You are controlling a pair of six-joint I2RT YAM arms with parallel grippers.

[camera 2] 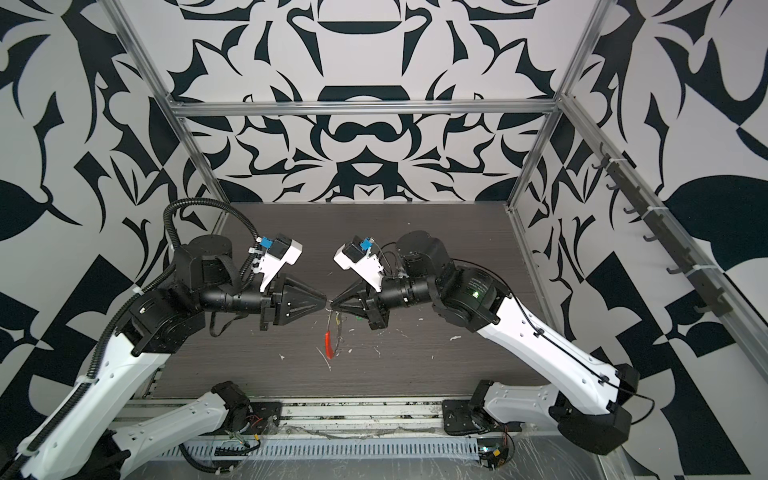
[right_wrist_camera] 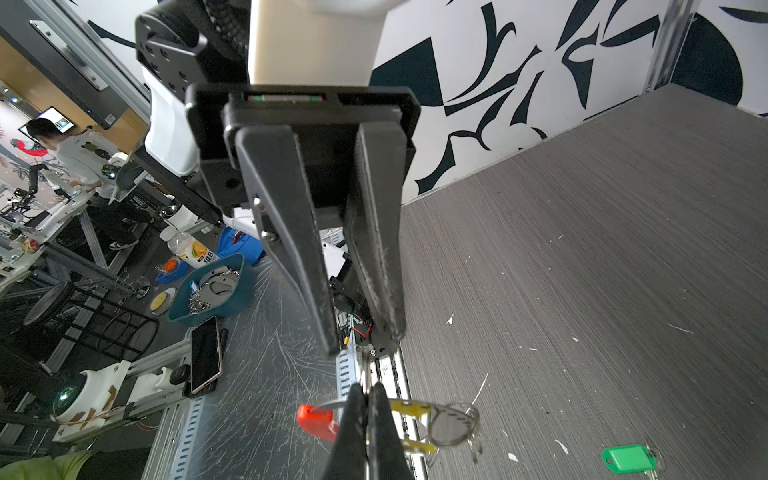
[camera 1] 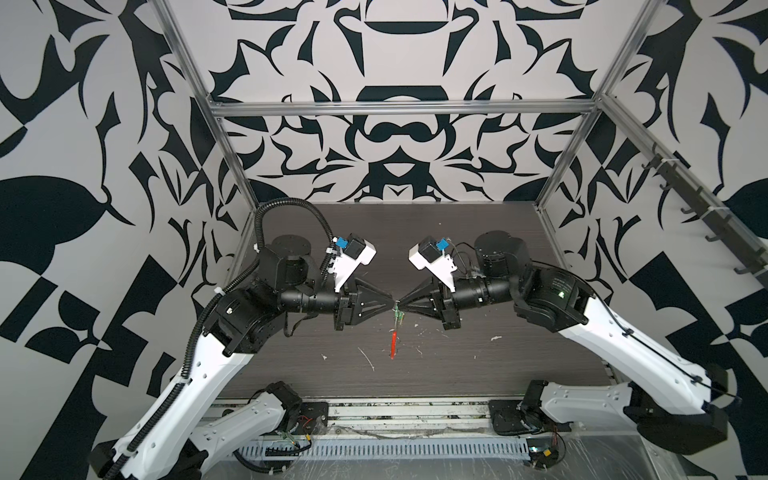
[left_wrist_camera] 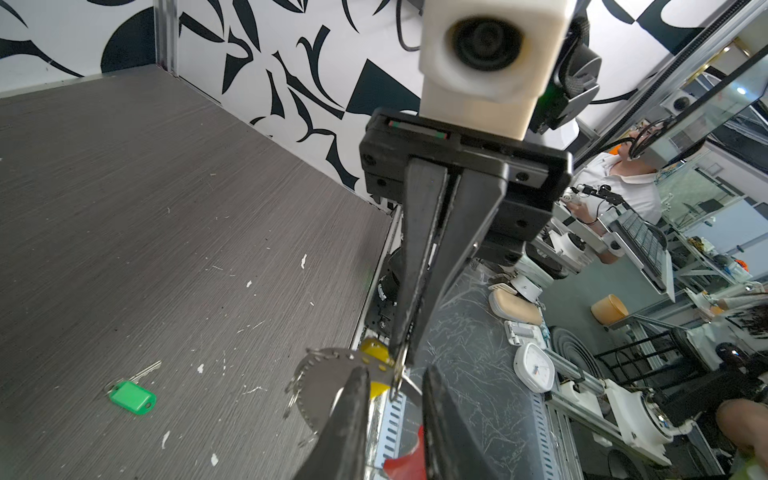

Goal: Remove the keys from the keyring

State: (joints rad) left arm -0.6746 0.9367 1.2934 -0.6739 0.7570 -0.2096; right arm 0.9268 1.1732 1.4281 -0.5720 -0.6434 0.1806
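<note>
Where the left pincer (camera 1: 392, 300) and right pincer (camera 1: 401, 306) meet tip to tip over the middle of the surface (camera 1: 478, 249), the keyring (camera 1: 396, 326) hangs below them w/ its red sleeve (camera 1: 392, 343) lowest. Can't tell whether the sleeve touches the wood grain.

The right pincer is clamped tight on the ring's thin wire. The left pincer stands part-way apart, tips either side of the wire, nothing visibly gripped.

Room: bare surface runs from the tips to the back wall (camera 1: 395, 166) and out toward the alu frame posts (camera 1: 232, 166). Toward the front edge there are only white flecks (camera 1: 368, 359), then the slotted cable duct (camera 1: 374, 451). The arms fill both flanks, so free space lies mostly behind and in front of the tips.

The wrist views add what the top views don't resolve. The green key (left_wrist_camera: 133, 397), w/ silver blade, lies flat on the surface, off the ring and well apart from it. The yellow key (left_wrist_camera: 374, 351) sits on the ring, just beside the right pincer's tip.
</note>
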